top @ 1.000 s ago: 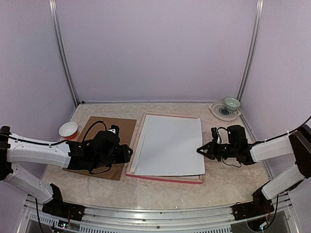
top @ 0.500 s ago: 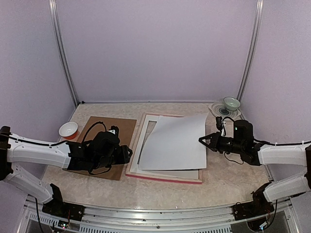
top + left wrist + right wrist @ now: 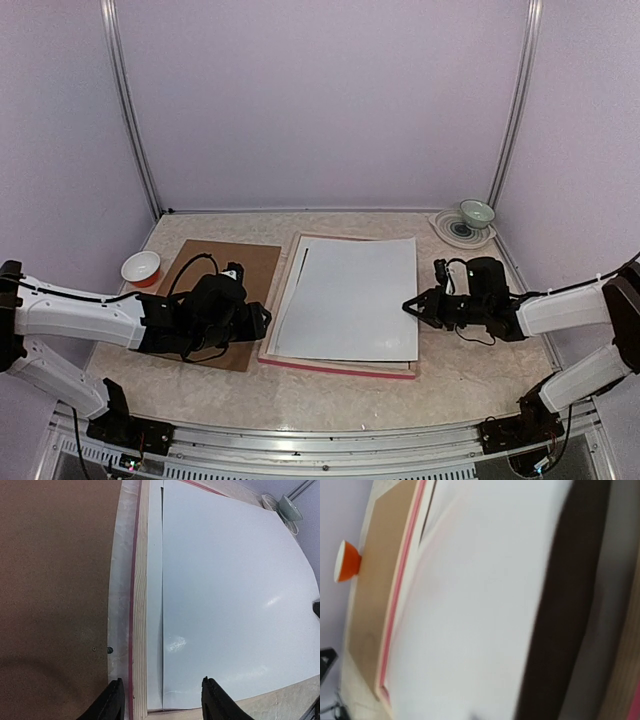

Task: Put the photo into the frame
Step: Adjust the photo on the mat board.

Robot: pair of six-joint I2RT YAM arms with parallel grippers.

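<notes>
The photo (image 3: 350, 300) lies white side up on the frame (image 3: 340, 367); the left gripper (image 3: 162, 702) is spread and empty. The right gripper (image 3: 410, 307) is at the photo's edge; I cannot tell its grip.

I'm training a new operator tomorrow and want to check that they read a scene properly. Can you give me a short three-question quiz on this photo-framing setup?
1. True or false: the orange bowl sits to the left of the frame.
2. Which gripper is at the right edge of the photo?
3. The left gripper is: A, open with nothing between its fingers; B, shut on the photo; C, shut on the orange bowl.

Key: 1 true; 2 the right gripper; 3 A.
</notes>
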